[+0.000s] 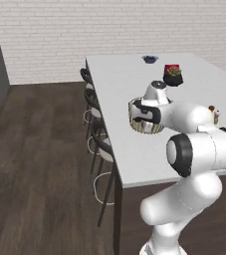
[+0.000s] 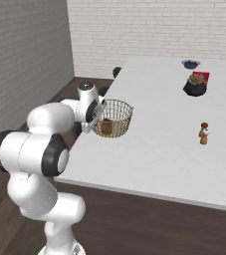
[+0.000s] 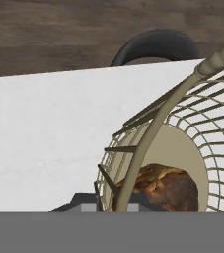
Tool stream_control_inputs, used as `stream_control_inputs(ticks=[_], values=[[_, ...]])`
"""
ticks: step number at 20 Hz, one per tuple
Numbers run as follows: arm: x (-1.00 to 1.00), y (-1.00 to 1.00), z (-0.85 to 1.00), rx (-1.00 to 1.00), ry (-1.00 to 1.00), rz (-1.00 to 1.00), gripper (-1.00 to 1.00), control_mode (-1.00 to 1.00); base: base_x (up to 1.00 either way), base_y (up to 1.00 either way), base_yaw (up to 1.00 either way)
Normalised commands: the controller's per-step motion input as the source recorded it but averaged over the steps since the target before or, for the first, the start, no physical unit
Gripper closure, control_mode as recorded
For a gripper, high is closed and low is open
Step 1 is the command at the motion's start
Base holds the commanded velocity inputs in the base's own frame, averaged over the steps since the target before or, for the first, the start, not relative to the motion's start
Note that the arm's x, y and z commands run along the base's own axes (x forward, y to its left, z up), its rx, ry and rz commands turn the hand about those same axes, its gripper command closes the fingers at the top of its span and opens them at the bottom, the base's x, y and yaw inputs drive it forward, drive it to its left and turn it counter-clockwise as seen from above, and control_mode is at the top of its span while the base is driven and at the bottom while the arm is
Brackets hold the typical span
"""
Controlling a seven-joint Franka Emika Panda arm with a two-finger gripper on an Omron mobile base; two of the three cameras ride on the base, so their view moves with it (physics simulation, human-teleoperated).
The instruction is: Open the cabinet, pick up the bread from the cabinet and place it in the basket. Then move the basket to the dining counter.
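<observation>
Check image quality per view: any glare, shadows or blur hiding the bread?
Left base view: flat even light, arm hides most of the basket. Right base view: soft, low detail, bread a dim brown lump through the mesh. Hand view: bread sharp, close rim wire crosses it.

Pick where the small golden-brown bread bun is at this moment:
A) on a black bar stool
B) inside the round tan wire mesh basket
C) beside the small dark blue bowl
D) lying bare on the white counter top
B: the golden-brown bread bun lies on the floor of the round tan wire mesh basket, seen through the mesh in the right base view and the hand view.
</observation>
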Motion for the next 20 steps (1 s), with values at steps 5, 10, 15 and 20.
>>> stream_control_inputs(ticks=[5,10,15,20], values=[[0.34,-0.07,-0.34,-0.09,0.00,0.03,1.00,-1.00,0.00,0.00,0.00],[0.00,-0.13,-0.50,-0.01,0.00,0.03,1.00,-1.00,0.00,0.00,0.00],[0.02,-0.18,-0.52,0.00,0.00,0.02,1.00,-1.00,0.00,0.00,0.00],[0.09,-0.14,-0.53,0.00,0.00,0.02,1.00,-1.00,0.00,0.00,0.00]])
